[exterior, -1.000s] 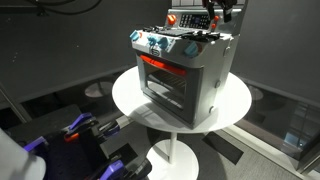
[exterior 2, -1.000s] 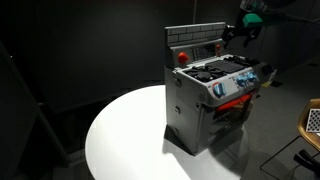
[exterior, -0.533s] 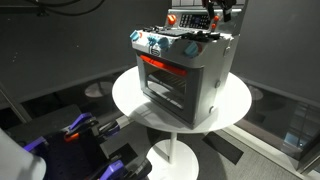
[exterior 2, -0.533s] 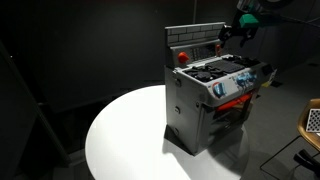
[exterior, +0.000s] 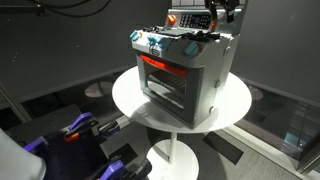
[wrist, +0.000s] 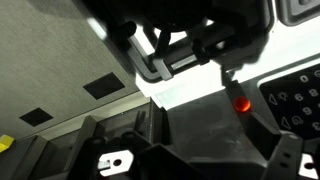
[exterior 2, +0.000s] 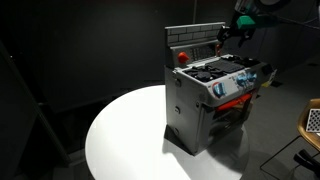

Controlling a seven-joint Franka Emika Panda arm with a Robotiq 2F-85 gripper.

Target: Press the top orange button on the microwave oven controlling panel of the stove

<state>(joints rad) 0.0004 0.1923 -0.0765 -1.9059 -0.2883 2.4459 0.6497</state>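
Observation:
The silver-grey stove (exterior: 185,75) with its orange-red trimmed oven window stands on a round white table (exterior: 235,105); it also shows in the other exterior view (exterior 2: 205,100). Its upright grey microwave oven controlling panel (exterior 2: 195,38) rises at the back and shows in both exterior views (exterior: 186,19). My gripper (exterior: 222,13) hovers at the panel's end above the stove top and also shows from the other side (exterior 2: 240,28). In the wrist view my gripper (wrist: 195,65) comes in from the bottom, and one dark fingertip (wrist: 228,70) hangs just above a glowing orange button (wrist: 241,103). The jaws are too dark to read.
Blue-white knobs (exterior: 155,44) line the stove's front edge. A panel with printed symbols (wrist: 295,100) lies beside the orange button. Dark equipment with blue and red parts (exterior: 75,130) sits on the floor below the table. A basket-like object (exterior 2: 312,122) stands at the frame's edge.
My gripper has shifted slightly downward and toward the back panel. The stove has not moved.

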